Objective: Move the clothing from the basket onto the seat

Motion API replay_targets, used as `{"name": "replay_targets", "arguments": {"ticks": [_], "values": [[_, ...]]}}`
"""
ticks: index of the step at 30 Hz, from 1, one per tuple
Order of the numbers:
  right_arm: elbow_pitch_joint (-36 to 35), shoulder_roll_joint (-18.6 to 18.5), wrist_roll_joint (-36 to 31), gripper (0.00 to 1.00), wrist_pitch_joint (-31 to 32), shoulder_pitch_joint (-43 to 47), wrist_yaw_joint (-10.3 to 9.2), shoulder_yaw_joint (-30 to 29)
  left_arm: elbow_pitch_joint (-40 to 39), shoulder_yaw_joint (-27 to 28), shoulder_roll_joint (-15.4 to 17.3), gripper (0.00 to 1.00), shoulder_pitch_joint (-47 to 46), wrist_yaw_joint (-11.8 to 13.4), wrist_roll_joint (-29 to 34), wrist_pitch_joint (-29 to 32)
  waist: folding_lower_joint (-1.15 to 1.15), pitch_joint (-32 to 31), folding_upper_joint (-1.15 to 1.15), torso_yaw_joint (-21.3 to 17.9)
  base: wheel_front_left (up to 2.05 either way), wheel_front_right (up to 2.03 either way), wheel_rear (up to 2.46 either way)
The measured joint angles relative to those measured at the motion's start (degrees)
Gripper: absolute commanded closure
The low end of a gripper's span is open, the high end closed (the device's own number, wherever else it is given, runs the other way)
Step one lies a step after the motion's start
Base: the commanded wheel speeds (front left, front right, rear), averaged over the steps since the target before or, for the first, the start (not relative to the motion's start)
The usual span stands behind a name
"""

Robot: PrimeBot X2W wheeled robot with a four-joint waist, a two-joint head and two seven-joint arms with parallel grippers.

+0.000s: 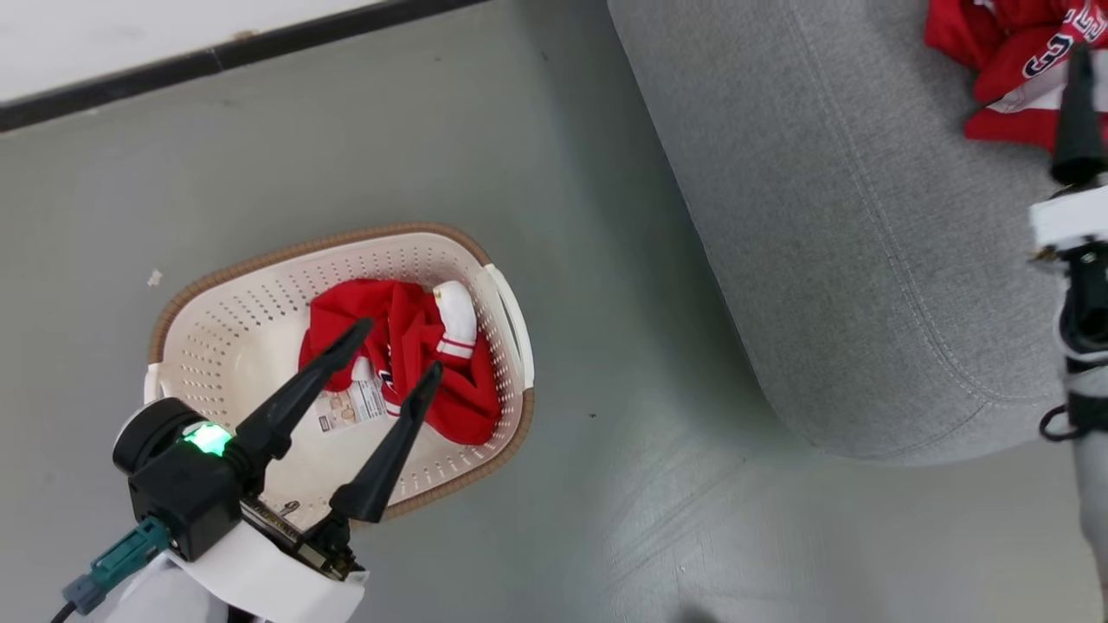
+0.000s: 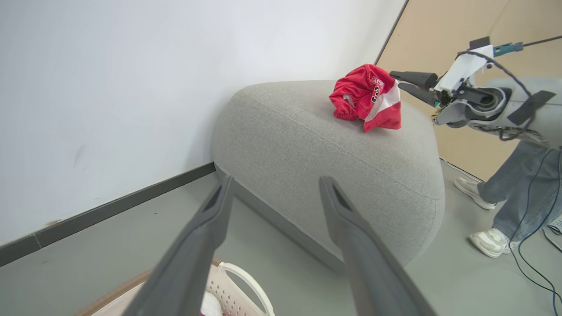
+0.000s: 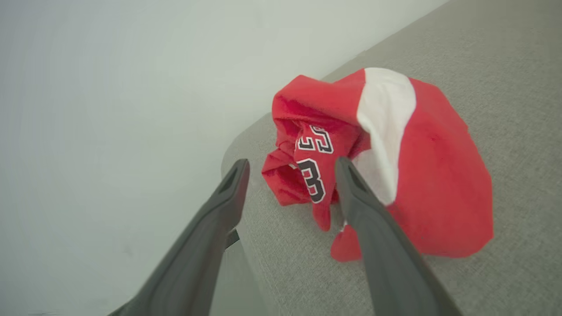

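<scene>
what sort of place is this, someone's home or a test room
Likely a test room staged like a living room: a grey sofa and a laundry basket stand on a bare grey floor by a plain white wall, and a person stands beside trailing cables.

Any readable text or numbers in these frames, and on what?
"3": dark white-edged numeral on the red garment lying on the sofa.
The figures above it are creased, not surely readable.
Too small to read: the label on the basket bottom.
</scene>
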Motion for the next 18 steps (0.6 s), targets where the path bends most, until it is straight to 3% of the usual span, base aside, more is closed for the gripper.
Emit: {"name": "replay_targets", "arguments": {"ticks": [18], "values": [[-4.95, 3.21, -10.8, 0.0, -1.49, 8.3, 0.0, 19.19, 6.88, 6.08, -4.53, 0.0, 2.43, 3.65, -0.43, -1.59, 0.0, -8.52, 0.0, 4.1, 0.0, 0.0, 0.0]]}}
